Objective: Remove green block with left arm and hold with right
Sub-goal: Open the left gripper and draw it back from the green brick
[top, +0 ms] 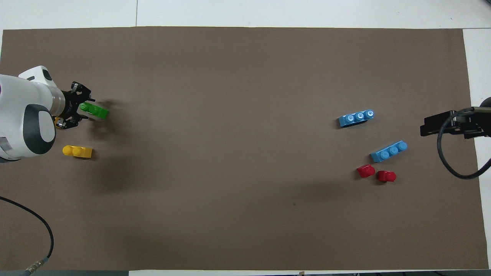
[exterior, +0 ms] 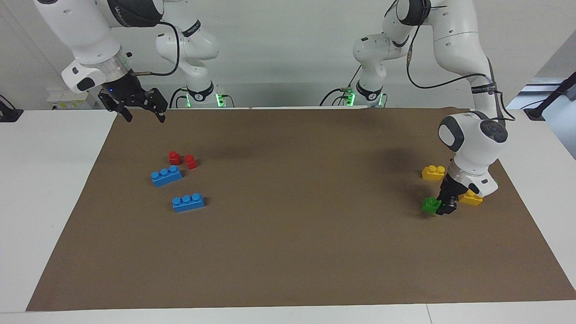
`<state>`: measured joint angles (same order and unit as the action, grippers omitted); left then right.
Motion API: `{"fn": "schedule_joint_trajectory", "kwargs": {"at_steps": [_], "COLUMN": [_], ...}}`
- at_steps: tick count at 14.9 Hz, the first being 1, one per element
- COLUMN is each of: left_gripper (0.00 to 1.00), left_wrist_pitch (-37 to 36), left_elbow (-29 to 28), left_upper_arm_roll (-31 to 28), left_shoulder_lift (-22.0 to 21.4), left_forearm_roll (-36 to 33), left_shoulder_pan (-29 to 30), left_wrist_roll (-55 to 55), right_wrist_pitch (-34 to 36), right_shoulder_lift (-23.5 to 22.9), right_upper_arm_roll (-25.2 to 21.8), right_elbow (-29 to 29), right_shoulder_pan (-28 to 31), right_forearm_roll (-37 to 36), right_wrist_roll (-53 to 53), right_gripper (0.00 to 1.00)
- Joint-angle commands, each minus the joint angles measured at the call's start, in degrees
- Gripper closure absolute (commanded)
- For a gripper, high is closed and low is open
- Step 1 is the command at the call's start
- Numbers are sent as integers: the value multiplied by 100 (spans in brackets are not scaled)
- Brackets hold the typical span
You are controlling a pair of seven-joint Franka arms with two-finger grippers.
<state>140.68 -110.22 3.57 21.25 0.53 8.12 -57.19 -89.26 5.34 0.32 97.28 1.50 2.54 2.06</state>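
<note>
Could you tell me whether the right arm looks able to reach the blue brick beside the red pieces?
Probably yes: the right tool hangs open above the mat, nothing lies over the blue brick, and the red pieces sit clear of it.

Green block (top: 94,110) at mid-left between the left gripper's (top: 85,112) fingers, yellow brick (top: 78,151) below it; two blue bricks (top: 356,118) and two red pieces (top: 366,171) at right.

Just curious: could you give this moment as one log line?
left gripper: down at green block | right gripper: open, raised, moving away
</note>
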Motion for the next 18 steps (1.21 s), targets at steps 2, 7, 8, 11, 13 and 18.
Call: {"fn": "schedule_joint_trajectory", "kwargs": {"at_steps": [2,7,8,11,13,18], "left_gripper": [0,0,0,0,0,0], "left_wrist_pitch": [13,-1172,-1401,-2296,-3095,-4073], "left_elbow": [106,817,949,1353,1652,1820], "left_upper_arm_roll": [39,56,74,83,91,144], "left_shoulder_lift": [-33,-235,-340,-552,-753,-1359], "left_forearm_roll": [-9,-167,-168,-185,-299,-229], "left_shoulder_pan": [84,-21,-21,-152,-188,-188], "left_wrist_roll": [226,682,883,1717,2525,4337], "right_wrist_pitch": [-248,-110,-75,-162,-162,-118], "right_shoulder_lift": [2,-7,2,-7,-33,-33], "right_upper_arm_roll": [47,47,38,38,38,38], "right_elbow": [116,45,54,90,46,45], "right_shoulder_pan": [25,78,78,69,69,87], "right_forearm_roll": [-167,-158,-158,-158,-158,-167], "right_wrist_roll": [-223,-355,-364,-320,-320,-320], "right_gripper": [0,0,0,0,0,0]}}
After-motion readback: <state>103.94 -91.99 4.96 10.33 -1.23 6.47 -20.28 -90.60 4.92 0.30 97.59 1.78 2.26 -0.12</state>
